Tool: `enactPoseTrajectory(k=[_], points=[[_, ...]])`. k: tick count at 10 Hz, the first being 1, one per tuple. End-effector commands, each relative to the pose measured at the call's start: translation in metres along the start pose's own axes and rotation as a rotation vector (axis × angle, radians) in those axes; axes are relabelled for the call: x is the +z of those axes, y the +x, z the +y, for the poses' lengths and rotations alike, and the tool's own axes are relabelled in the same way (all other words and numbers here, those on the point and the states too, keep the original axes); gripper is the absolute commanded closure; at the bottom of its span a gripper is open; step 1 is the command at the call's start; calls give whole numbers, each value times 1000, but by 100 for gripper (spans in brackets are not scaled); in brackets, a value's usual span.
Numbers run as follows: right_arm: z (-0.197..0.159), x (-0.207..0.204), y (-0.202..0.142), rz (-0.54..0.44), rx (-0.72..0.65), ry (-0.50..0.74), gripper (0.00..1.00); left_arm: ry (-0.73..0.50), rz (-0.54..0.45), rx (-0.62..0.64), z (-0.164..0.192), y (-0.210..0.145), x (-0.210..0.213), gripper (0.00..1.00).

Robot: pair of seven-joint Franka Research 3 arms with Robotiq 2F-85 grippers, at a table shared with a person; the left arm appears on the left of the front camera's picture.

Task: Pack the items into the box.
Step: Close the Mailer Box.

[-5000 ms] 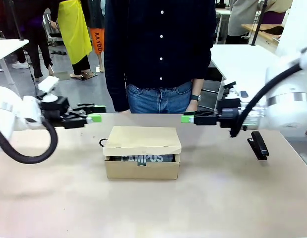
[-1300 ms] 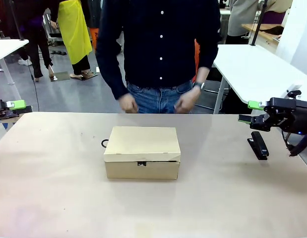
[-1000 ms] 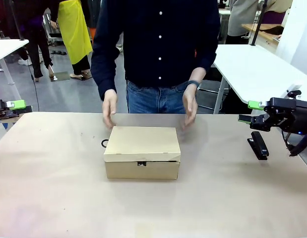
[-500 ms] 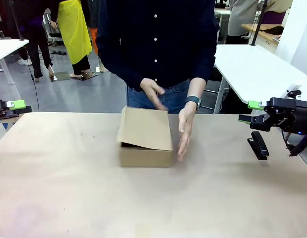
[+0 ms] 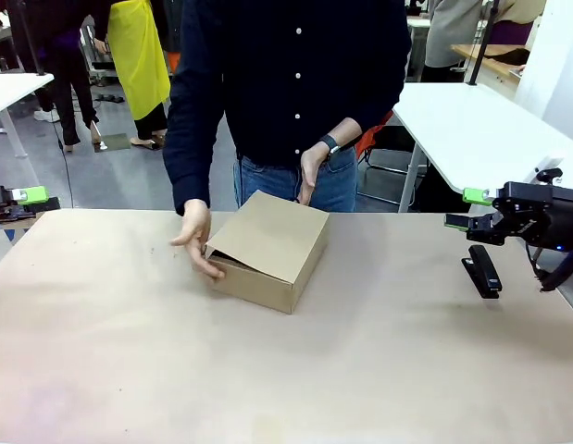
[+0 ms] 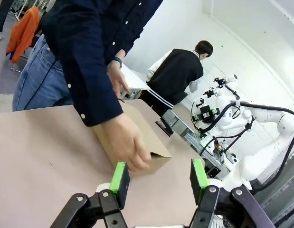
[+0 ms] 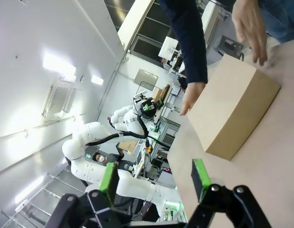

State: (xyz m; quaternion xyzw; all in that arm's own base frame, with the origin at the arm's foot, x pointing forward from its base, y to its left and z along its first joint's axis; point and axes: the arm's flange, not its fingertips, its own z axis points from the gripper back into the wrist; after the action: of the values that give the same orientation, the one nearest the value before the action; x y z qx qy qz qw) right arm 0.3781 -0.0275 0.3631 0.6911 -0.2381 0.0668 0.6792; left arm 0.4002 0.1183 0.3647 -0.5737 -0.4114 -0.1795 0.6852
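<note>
closed box [image 5: 267,248] mid-table, well apart from right gripper [image 5: 468,210]

A: What's the person [image 5: 295,83] wearing?
B: Dark navy button shirt, white buttons, blue jeans, dark wristwatch [image 5: 331,145].
A: The robot?
B: Black grippers, green pads [image 6: 120,177], white arms.
</note>
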Motion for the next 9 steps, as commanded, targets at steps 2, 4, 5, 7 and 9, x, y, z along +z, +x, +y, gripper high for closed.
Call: enactPoseTrajectory(k=[2,4,5,7,9], points=[[3,-2,1,4,21,9,18,1,-4,-16,-3,1,2,31],[3,-2,1,4,21,9,18,1,-4,-16,-3,1,2,31],[3,-2,1,4,21,9,18,1,-4,-16,-3,1,2,31],[3,-2,1,4,21,9,18,1,-4,-16,-3,1,2,31],[3,-2,1,4,21,9,18,1,-4,-16,-3,1,2,31]])
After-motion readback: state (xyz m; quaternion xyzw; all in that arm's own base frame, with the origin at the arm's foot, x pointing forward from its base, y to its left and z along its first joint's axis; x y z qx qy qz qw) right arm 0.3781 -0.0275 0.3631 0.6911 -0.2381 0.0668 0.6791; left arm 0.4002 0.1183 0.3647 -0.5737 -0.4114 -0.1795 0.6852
